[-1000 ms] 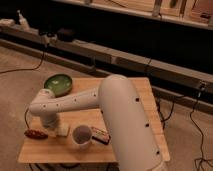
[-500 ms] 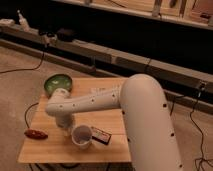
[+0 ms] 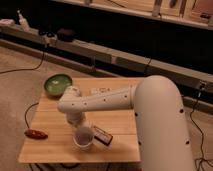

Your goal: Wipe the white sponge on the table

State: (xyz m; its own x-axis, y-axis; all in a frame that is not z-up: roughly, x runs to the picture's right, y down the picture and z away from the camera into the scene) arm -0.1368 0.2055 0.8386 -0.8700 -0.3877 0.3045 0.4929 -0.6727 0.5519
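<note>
The table [image 3: 50, 117] is small and square with a pale plank top. My white arm reaches over it from the right, and the wrist [image 3: 71, 104] hangs above the middle-left of the top. The gripper [image 3: 80, 123] points down just under the wrist, right behind the white round cup [image 3: 83, 138] and close to the wood. The white sponge does not show; the gripper is holding it behind the cup.
A green bowl [image 3: 57, 84] sits at the table's back left corner. A red-brown object [image 3: 36, 134] lies at the left edge. A brown packet [image 3: 103, 135] lies right of the cup, and a small white item [image 3: 100, 91] behind the forearm. Cables run across the floor.
The wrist and gripper have swept from the table's left side toward the middle, ending behind the cup. A small white block seen left of the cup earlier is now held in the gripper.
</note>
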